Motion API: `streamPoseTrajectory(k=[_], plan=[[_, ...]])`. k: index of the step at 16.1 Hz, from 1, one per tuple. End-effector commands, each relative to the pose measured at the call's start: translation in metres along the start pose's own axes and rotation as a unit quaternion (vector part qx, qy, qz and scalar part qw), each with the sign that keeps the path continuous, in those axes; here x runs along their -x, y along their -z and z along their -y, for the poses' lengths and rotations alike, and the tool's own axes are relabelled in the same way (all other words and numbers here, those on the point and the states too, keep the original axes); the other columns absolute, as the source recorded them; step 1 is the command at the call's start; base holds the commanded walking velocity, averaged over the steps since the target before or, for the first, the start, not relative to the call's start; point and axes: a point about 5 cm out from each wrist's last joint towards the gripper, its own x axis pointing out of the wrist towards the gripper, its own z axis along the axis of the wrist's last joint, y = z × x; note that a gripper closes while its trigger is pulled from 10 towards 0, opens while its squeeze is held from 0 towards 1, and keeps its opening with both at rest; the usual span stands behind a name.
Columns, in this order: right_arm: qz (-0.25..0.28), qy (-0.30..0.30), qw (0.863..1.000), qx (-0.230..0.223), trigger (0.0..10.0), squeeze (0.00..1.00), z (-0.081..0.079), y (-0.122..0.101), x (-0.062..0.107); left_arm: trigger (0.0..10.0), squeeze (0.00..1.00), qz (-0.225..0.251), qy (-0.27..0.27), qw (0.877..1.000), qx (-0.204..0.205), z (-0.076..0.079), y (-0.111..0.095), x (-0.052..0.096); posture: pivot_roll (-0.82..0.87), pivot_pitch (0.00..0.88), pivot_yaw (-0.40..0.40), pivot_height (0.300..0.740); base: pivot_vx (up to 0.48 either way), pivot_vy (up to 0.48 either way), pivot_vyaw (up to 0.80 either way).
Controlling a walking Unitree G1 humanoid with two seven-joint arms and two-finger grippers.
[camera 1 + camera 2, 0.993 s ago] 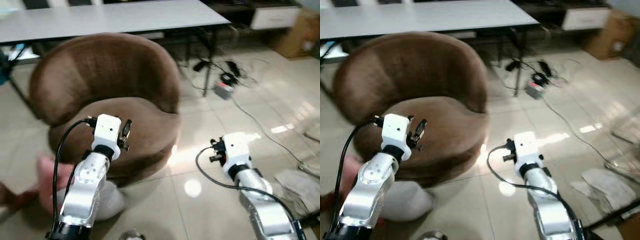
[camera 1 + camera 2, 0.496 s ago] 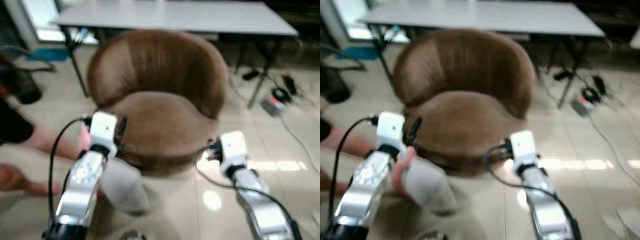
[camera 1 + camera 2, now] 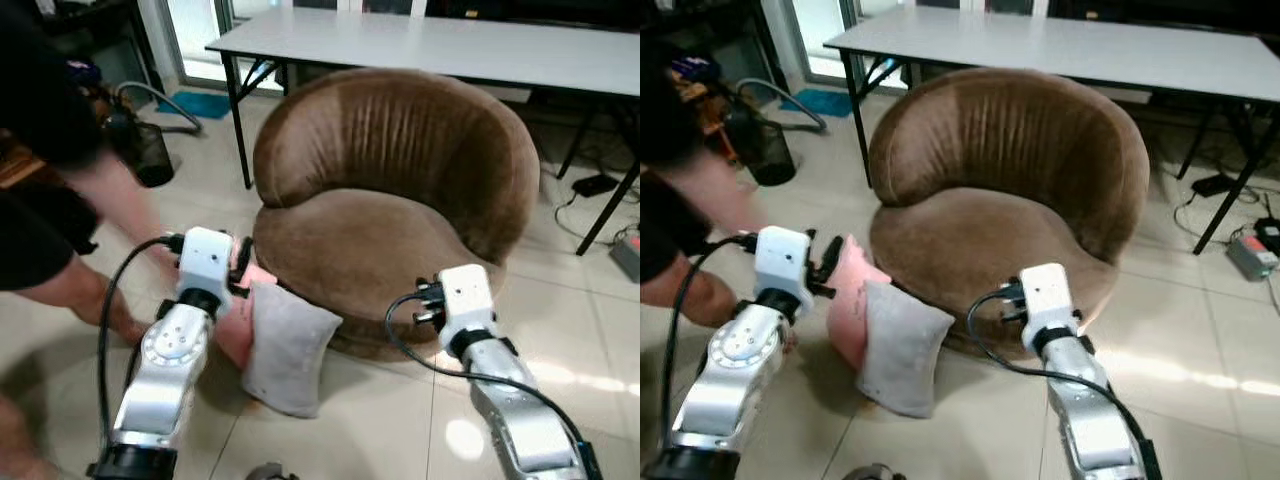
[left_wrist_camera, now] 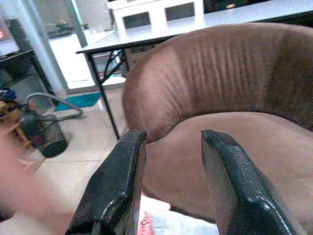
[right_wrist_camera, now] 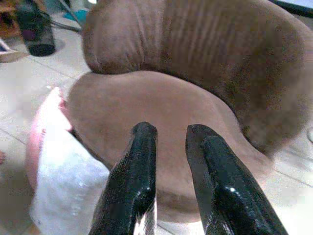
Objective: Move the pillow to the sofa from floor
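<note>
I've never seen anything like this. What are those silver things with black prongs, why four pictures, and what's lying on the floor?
The silver things are the two arms of a walking humanoid robot. Each ends in a tool of two long black fingers: the left tool and the right tool. Both are open and hold nothing.

Two pictures come from a stereo camera on the robot's head, looking forward and down, so they show the same scene. The other two come from cameras on the wrists, looking along each tool's fingers.

Ahead stands a round brown velvety armchair, with a long white table behind it. On the tiled floor, leaning against the chair's base, are a grey square pillow and a pink pillow behind it. A person's arm reaches in at the robot's left.
</note>
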Motion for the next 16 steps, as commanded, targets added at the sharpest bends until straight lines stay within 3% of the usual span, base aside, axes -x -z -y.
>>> streamPoseTrajectory(k=[1,5,8,11,16], plan=[[-0.008,0.016,1.000,-0.005,10.0,0.00,0.0061,0.0028,0.0002,10.0,0.00,0.003,0.002,1.000,-0.005,-0.0001,-0.0021,0.0000,-0.03,0.000,0.017,0.727,0.000,0.000,0.00],[-0.016,0.029,0.999,-0.018,10.0,0.00,0.0089,0.0062,0.0004,10.0,0.00,0.011,0.008,1.000,-0.006,0.0003,-0.0034,-0.0008,-0.03,0.000,0.017,0.727,0.068,0.000,0.00],[-0.024,0.032,0.999,-0.022,10.0,0.00,0.0094,0.0090,0.0010,10.0,0.00,0.009,0.009,1.000,-0.005,-0.0006,-0.0030,-0.0001,-0.03,0.000,0.018,0.727,0.304,0.000,-0.66],[-0.022,0.022,1.000,0.005,10.0,0.00,0.0077,0.0078,0.0002,10.0,0.00,0.003,0.009,1.000,-0.009,-0.0017,-0.0002,0.0014,-0.03,0.001,0.019,0.727,0.334,0.000,0.00],[-0.030,0.020,0.999,0.011,10.0,0.00,0.0059,0.0112,0.0006,10.0,0.00,0.002,0.012,1.000,-0.011,-0.0015,-0.0002,0.0022,-0.03,0.009,0.019,0.727,0.342,0.000,0.80]])
